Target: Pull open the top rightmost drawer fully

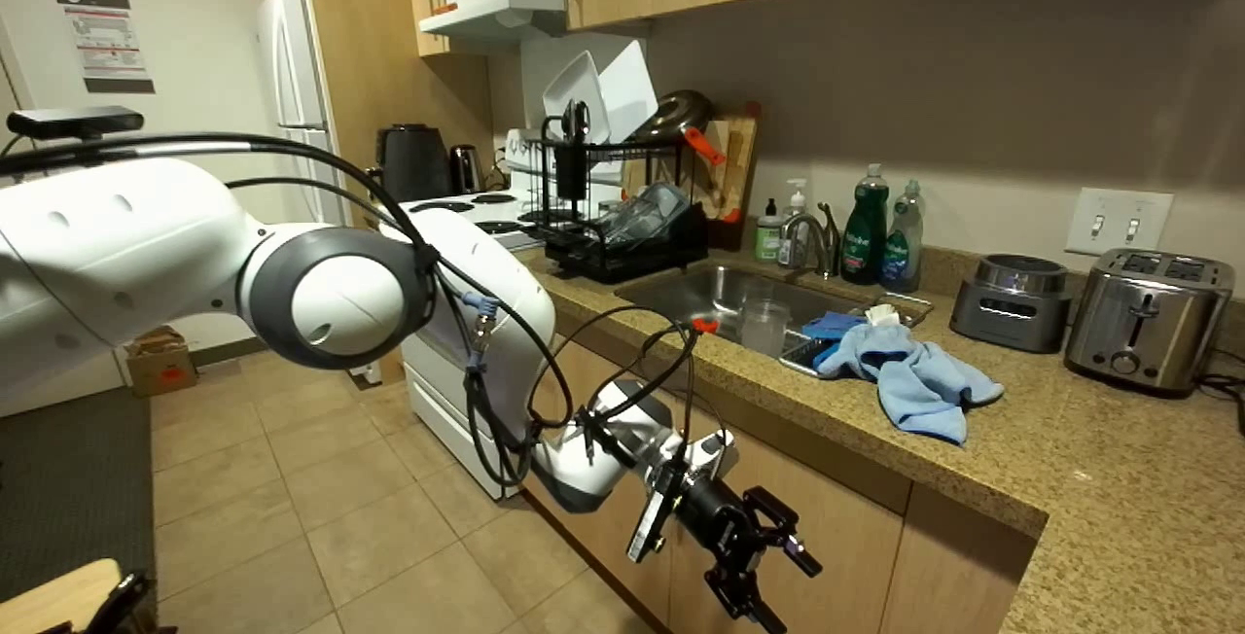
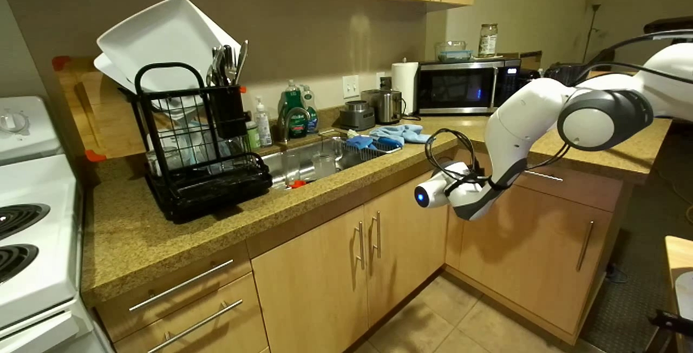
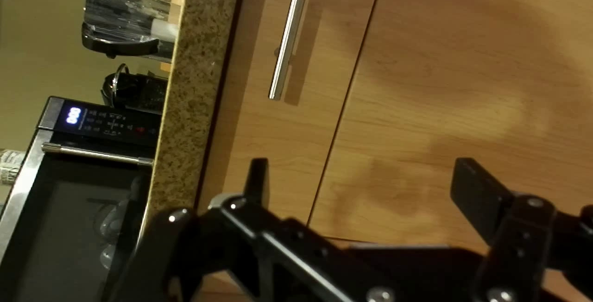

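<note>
The top rightmost drawer [image 2: 579, 186] is a shallow tan wood front under the right-hand counter in an exterior view, and it looks shut. Its silver bar handle [image 2: 544, 175] is partly hidden by the arm. In the wrist view the drawer front [image 3: 282, 135] lies beside the counter edge, and its handle [image 3: 289, 33] is ahead of the jaws, toward the top of the picture. My gripper [image 1: 793, 593] is open and empty in an exterior view. In the wrist view the jaws [image 3: 361, 172] are spread wide, with the drawer seam between them, apart from the handle.
Below the drawer is a cabinet door with a vertical handle [image 2: 584, 246]. The granite counter edge [image 3: 194, 89] overhangs the drawer. A microwave [image 2: 460, 87] stands on the counter. The sink [image 1: 725, 289], dish rack [image 1: 622, 245] and blue cloth [image 1: 909, 371] are nearby.
</note>
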Robot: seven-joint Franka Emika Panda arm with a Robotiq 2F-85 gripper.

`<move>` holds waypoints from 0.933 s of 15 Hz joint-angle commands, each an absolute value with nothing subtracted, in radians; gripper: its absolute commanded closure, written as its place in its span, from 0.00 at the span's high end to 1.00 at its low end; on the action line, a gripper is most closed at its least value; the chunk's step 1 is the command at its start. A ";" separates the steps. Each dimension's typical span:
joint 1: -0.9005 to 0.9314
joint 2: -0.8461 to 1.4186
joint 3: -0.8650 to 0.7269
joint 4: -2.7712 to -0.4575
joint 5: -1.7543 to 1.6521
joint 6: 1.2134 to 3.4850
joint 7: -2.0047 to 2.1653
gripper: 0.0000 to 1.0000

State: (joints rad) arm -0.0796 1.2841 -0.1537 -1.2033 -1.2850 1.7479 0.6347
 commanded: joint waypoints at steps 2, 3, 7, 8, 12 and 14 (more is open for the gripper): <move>-0.107 1.375 -0.176 -1.088 -1.229 1.717 0.505 1.00; -0.113 1.394 -0.181 -1.064 -1.214 1.708 0.481 1.00; -0.137 1.459 -0.204 -0.965 -1.169 1.681 0.396 1.00; -0.144 1.468 -0.206 -0.944 -1.156 1.676 0.371 1.00; -0.148 1.455 -0.204 -0.956 -1.171 1.692 0.390 1.00; -0.152 1.455 -0.204 -0.941 -1.168 1.692 0.378 1.00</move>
